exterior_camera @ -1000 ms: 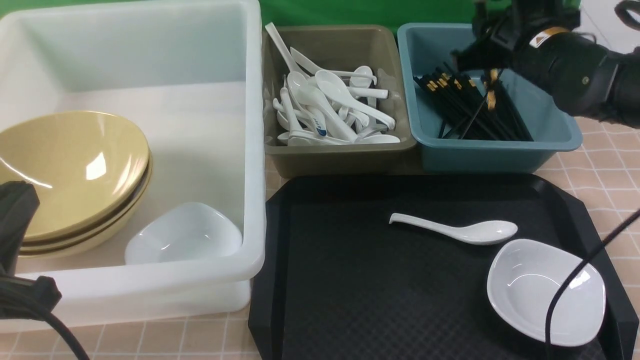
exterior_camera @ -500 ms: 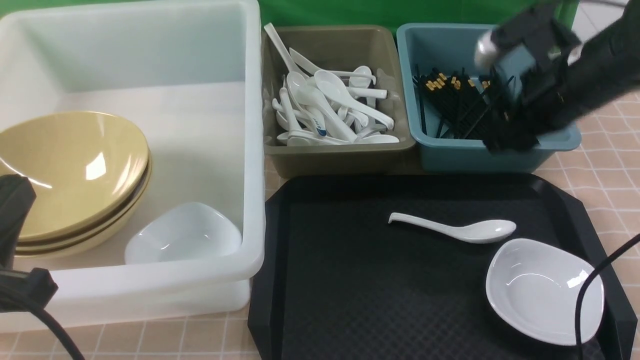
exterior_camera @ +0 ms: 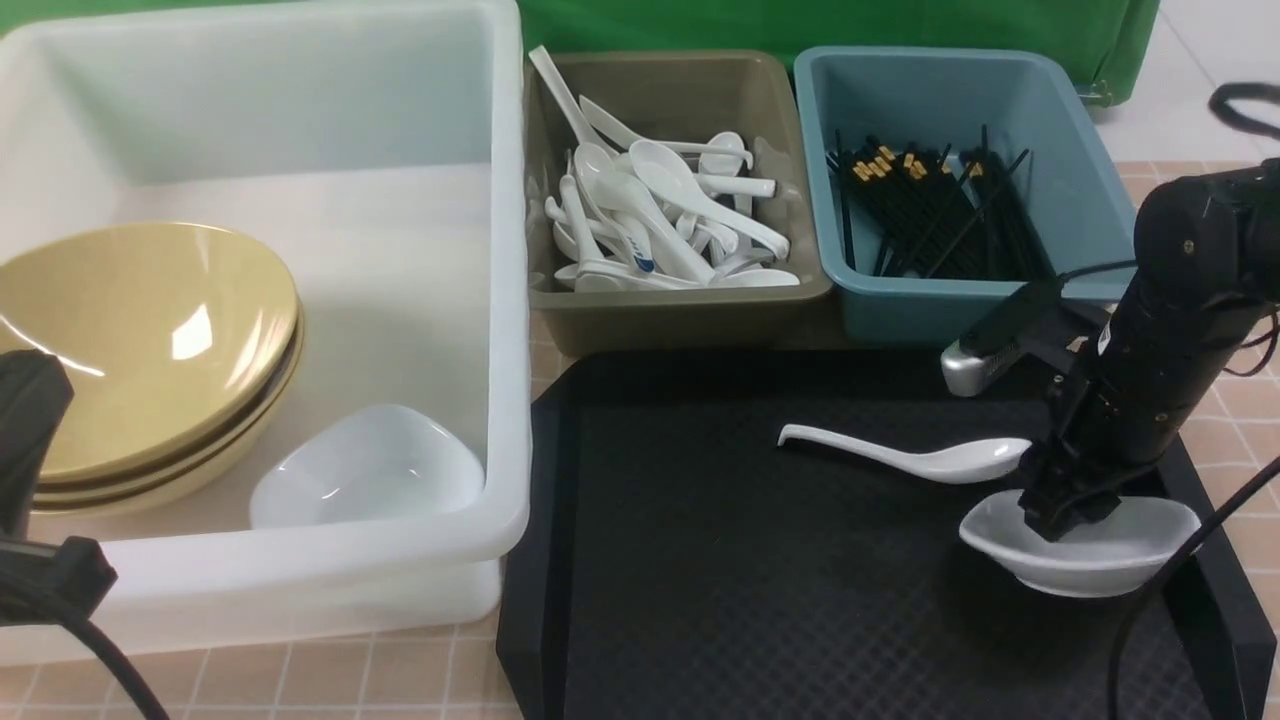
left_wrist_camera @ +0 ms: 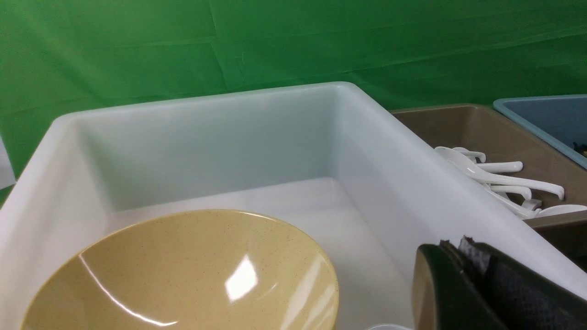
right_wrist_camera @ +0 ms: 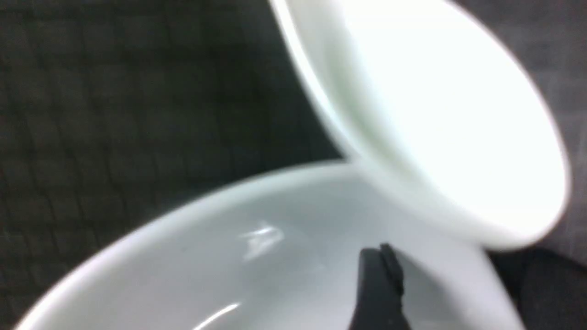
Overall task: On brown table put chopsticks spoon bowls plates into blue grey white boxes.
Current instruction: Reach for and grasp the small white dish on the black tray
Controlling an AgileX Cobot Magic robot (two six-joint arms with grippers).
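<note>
Right gripper point(exterior_camera: 1062, 515) dropped from the blue box point(exterior_camera: 1085, 190) into the plate point(exterior_camera: 1130, 565); I couldn't read its jaws; pressing one edge might've flipped it.

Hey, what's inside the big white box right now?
In the white box, a stack of yellow bowls sits at the left, tilted, with one small white plate beside it. Anything beneath the bowls is covered.

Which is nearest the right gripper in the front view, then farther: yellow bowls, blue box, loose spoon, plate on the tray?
1. White plate, at the right gripper tips.
2. Loose spoon, beside it on the tray.
3. Blue box, behind the tray.
4. Yellow bowls, far left.
</note>
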